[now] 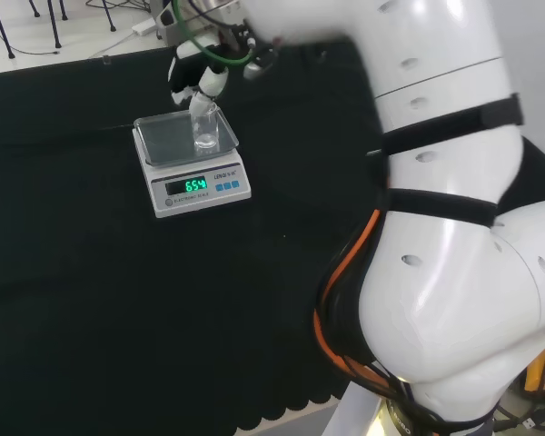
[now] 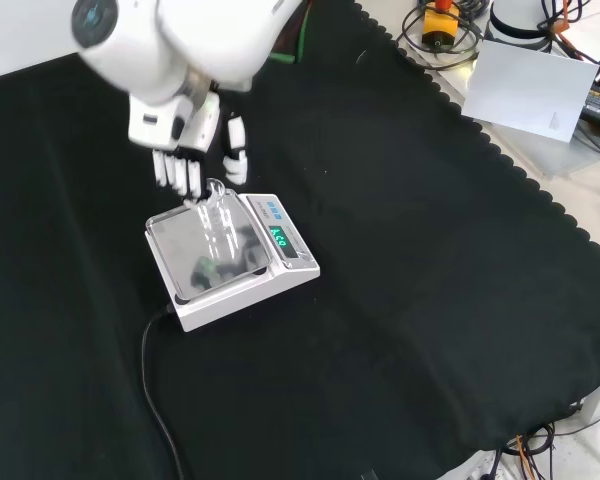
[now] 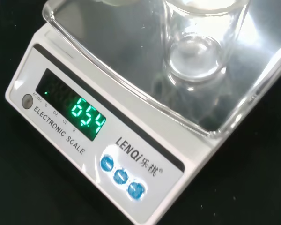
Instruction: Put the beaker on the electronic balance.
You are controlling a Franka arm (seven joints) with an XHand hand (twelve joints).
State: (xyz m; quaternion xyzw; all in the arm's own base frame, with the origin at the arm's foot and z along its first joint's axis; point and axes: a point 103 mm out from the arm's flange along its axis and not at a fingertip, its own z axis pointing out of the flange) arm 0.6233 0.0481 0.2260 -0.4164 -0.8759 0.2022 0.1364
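Head view: small clear glass beaker (image 1: 205,129) stands upright on the steel pan of the white electronic balance (image 1: 190,164), near the counter's far left corner.

Front view: robot hand (image 2: 192,150) directly above the beaker, fingers straight, apart.

Wrist view: beaker base rests on the pan.

Beaker on the balance

The beaker (image 1: 205,130) stands upright on the electronic balance (image 1: 193,163) pan, toward its right rear corner in the head view; the hand (image 1: 193,77) sits just behind it.

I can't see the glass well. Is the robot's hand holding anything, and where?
The hand is at the rim of the clear beaker, which stands on the balance. Whether the fingers actually clasp it cannot be told.
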